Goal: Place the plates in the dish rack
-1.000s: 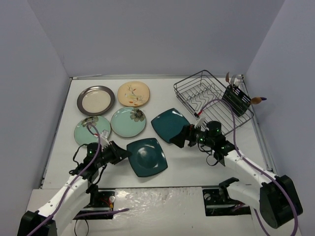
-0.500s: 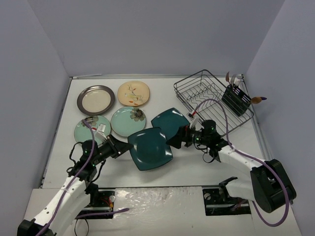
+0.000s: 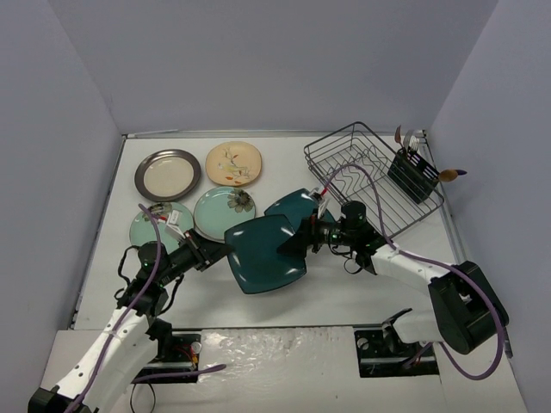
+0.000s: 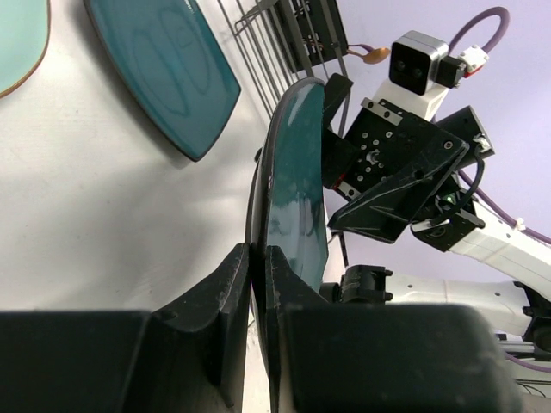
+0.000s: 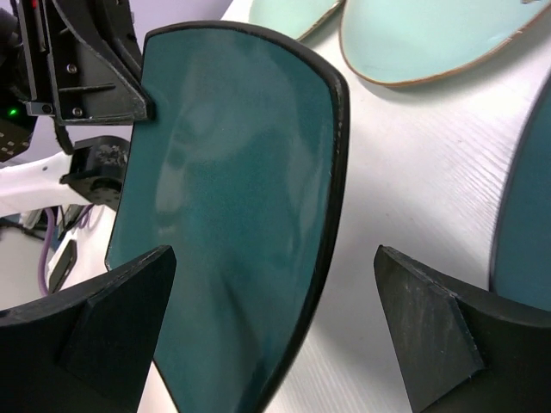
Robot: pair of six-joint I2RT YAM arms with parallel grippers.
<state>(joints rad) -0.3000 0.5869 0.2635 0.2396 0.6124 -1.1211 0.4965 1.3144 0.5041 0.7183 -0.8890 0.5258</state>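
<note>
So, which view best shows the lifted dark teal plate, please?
Right wrist: that dark teal plate fills it face-on, framed by the open right gripper. Top external shows it small; left wrist shows only its edge, clamped by the left gripper.

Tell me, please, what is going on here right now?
The left gripper is shut on a dark teal plate, lifted off the table. The right gripper, jaws open, straddles its opposite edge, apparently for a handover. The other five plates lie flat on the table; the dish rack holds no plates.
</note>
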